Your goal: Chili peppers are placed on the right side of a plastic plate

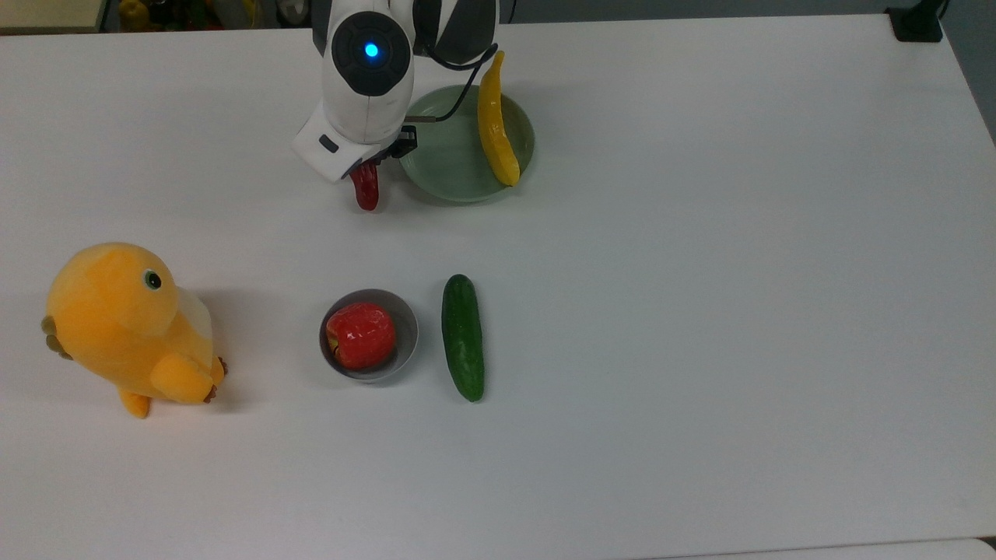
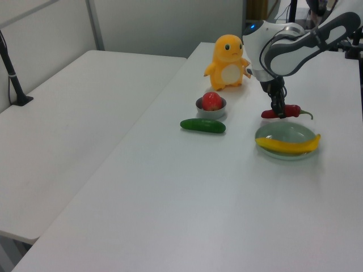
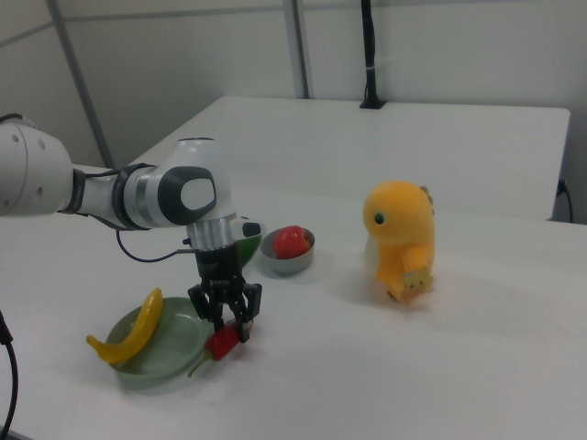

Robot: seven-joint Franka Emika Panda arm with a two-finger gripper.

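Just beside the plastic plate (image 1: pixel 447 167), on the top view's left of it, the gripper (image 1: pixel 366 167) is clamped on the chili pepper (image 1: pixel 366 189), whose red tip sticks out below the white hand toward the table's near edge in the top view. From the left view the chili pepper (image 2: pixel 283 111) lies roughly level in the gripper (image 2: pixel 278 111), its green stem curling toward the left view's right, with the plastic plate (image 2: pixel 286 132) just in front of it. From the right view the gripper (image 3: pixel 229 327) points down with its dark fingers (image 3: pixel 245 316) closed around the chili pepper (image 3: pixel 223 343), which sits at the rim of the plastic plate (image 3: pixel 174 362) on the right view's right; whether it touches the table (image 1: pixel 700 272) cannot be told. A banana lies across the plate, one end overhanging the rim toward the table's far edge in the top view. Nearer the middle of the table a grey bowl (image 1: pixel 405 330) holds a red apple (image 1: pixel 360 335), with a cucumber (image 1: pixel 463 337) just beside it. An orange plush toy (image 1: pixel 124 327) stands near the top view's left edge of the table.
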